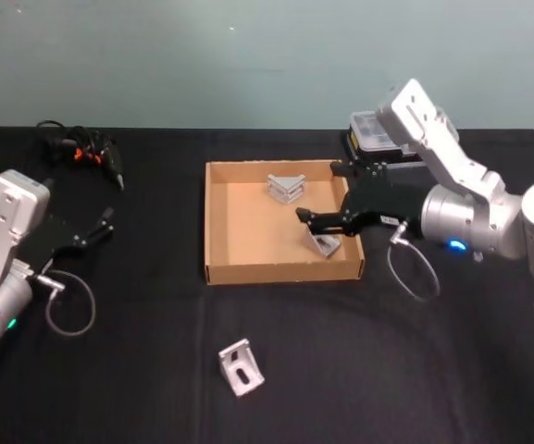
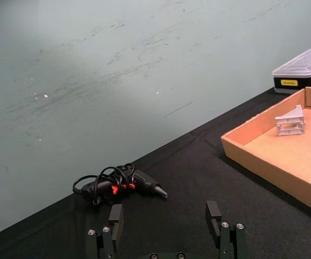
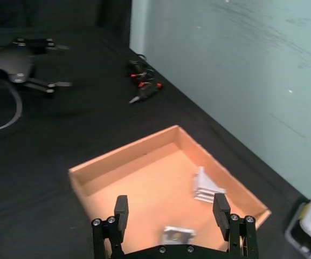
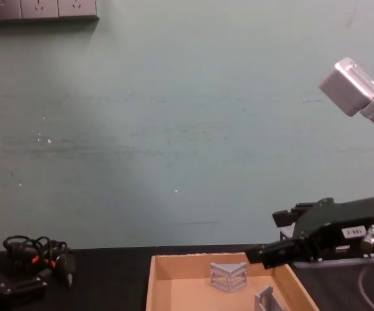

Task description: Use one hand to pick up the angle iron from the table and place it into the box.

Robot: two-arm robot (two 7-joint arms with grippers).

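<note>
Your head view shows a loose angle iron [image 1: 242, 367] on the bench [image 1: 137, 388]; right gripper [image 1: 315, 222] over the box [image 1: 248, 273], left gripper [image 1: 106, 225] parked, both jaws wide.

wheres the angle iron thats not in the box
In the head view the angle iron lies on the table near the robot, in front of the box and apart from it.

**Matt black, raw card, bare metal**

The table [image 1: 155, 398] is matt black, possibly cloth-covered. The box [image 1: 248, 275] is dull tan cardboard with raw cut edges. The angle iron [image 1: 241, 367] on the table is pale grey metal with a soft satin sheen. The right gripper [image 1: 309, 222] is matt black, and its arm [image 1: 461, 217] is smooth silver-grey metal. The organiser case [image 2: 302, 65] has a clear, glossy plastic lid. The wall [image 4: 174, 129] is scuffed, painted pale green.
</note>
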